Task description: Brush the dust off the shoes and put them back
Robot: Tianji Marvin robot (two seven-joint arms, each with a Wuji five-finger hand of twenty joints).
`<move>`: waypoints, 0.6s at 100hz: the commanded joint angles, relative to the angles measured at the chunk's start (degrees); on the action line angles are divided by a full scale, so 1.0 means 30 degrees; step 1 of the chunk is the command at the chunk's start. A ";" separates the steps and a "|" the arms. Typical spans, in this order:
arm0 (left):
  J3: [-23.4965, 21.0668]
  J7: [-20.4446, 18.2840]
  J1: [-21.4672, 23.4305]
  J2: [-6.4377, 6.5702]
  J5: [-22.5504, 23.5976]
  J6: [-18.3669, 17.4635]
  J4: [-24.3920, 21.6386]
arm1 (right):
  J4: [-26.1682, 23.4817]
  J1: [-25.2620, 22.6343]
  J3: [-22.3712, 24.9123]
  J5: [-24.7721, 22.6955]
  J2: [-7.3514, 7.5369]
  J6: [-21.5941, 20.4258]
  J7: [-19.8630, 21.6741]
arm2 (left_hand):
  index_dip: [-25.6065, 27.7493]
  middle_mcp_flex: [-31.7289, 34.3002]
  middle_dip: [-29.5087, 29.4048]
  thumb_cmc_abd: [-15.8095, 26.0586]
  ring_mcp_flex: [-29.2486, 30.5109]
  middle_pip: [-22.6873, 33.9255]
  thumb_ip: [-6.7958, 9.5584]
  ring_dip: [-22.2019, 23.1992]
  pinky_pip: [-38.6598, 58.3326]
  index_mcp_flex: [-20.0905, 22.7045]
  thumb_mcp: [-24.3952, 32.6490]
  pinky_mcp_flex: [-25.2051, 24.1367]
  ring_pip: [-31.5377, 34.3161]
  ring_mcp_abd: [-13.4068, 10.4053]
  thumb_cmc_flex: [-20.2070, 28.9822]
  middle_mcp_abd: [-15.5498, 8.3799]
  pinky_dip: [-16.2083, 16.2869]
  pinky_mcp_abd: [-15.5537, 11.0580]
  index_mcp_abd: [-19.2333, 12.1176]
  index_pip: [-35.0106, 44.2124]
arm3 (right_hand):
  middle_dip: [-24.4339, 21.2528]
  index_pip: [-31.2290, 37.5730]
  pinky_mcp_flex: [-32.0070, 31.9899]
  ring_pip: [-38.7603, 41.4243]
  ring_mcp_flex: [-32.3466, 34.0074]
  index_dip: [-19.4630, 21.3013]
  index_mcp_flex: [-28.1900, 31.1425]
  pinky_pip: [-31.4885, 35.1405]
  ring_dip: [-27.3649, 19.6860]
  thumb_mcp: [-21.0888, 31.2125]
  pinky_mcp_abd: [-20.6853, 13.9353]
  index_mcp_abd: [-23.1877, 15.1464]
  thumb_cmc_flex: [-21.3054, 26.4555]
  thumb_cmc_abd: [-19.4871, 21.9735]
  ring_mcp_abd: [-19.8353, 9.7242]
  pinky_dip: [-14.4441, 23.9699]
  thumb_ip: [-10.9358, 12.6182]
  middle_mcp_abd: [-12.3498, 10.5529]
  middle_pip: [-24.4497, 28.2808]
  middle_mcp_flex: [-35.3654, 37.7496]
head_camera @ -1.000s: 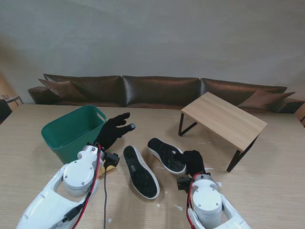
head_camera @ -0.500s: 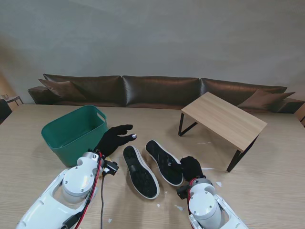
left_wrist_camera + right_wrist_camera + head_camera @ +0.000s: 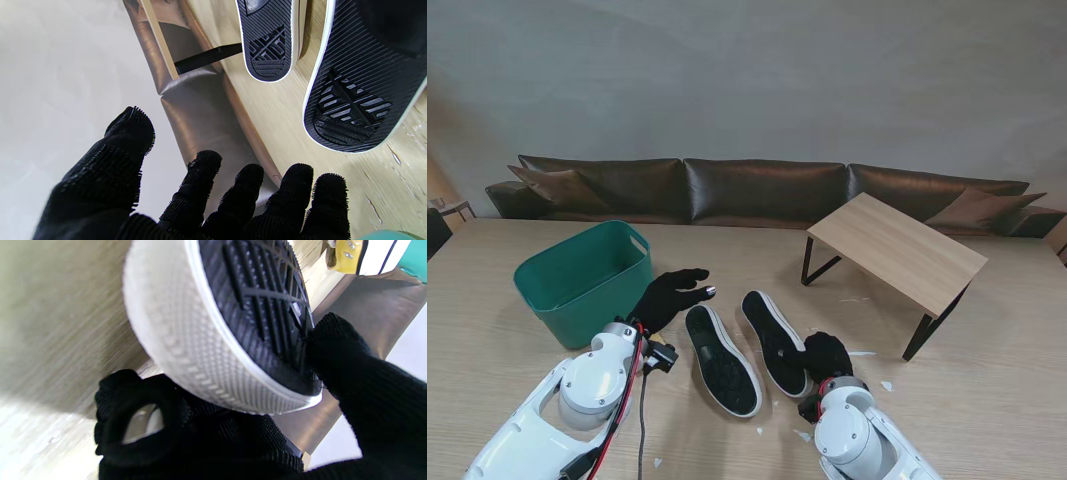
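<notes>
Two black shoes with white rims lie sole-up on the wooden table. The left shoe [image 3: 721, 360] [image 3: 360, 80] rests free. The right shoe [image 3: 774, 340] [image 3: 233, 323] [image 3: 268, 36] has its near end held by my right hand [image 3: 827, 353] [image 3: 233, 426], whose black-gloved fingers wrap the white rim while the thumb presses on the tread. My left hand [image 3: 670, 296] [image 3: 200, 193], in a black bristled glove, hovers open with fingers spread just left of the left shoe's far end, touching nothing.
A green plastic basket [image 3: 582, 280] stands at the left, close to my left arm. A small wooden side table with black legs [image 3: 897, 250] stands at the right rear. White scraps [image 3: 802, 435] dot the table near my right arm. A brown sofa [image 3: 757, 190] runs behind.
My right hand has drawn the right shoe nearer to me and turned it more parallel to the left shoe. My left hand has lowered toward the table and stays open.
</notes>
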 commanded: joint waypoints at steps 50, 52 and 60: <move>-0.0007 -0.0780 0.0108 0.0068 -0.0008 -0.0064 -0.0004 | 0.0001 -0.0031 -0.0093 -0.1831 0.0473 0.0740 0.1021 | 0.0376 0.0778 0.0369 0.0511 -0.0333 0.0203 0.0711 0.0227 -0.0441 0.0241 -0.0753 0.0164 -0.0131 -0.0094 0.0411 -0.0110 0.0339 -0.0564 -0.0118 -0.0021 | -0.1287 -0.3660 0.1912 -0.3009 0.0631 -0.1083 -0.3718 0.0743 -0.2270 0.0407 -0.1385 -0.2100 -0.1608 0.2656 -0.1724 -0.0041 0.5458 -0.1640 0.2774 -0.4289; -0.0008 -0.0787 0.0116 0.0070 -0.0001 -0.0061 -0.0009 | -0.0002 -0.0029 -0.0097 -0.1874 0.0483 0.0722 0.1026 | 0.0373 0.0781 0.0373 0.0513 -0.0321 0.0203 0.0710 0.0228 -0.0441 0.0193 -0.0767 0.0166 -0.0127 -0.0100 0.0401 -0.0129 0.0339 -0.0560 -0.0153 -0.0045 | -0.1307 -0.3798 0.1830 -0.3101 0.0621 -0.1137 -0.3899 0.0712 -0.2312 0.0348 -0.1398 -0.2079 -0.1672 0.2652 -0.1707 -0.0048 0.5455 -0.1658 0.2752 -0.4395; -0.0009 -0.0796 0.0140 0.0074 0.0005 -0.0042 -0.0029 | -0.0037 -0.0037 -0.0097 -0.1978 0.0504 0.0677 0.1025 | 0.0383 0.0820 0.0388 0.0525 -0.0308 0.0208 0.0711 0.0227 -0.0445 0.0143 -0.0813 0.0173 -0.0122 -0.0114 0.0394 -0.0080 0.0337 -0.0566 -0.0159 -0.0075 | -0.1400 -0.4303 0.1672 -0.3263 0.0624 -0.1499 -0.4314 0.0678 -0.2395 0.0191 -0.1411 -0.2172 -0.1807 0.2608 -0.1690 -0.0056 0.5479 -0.1666 0.2818 -0.4567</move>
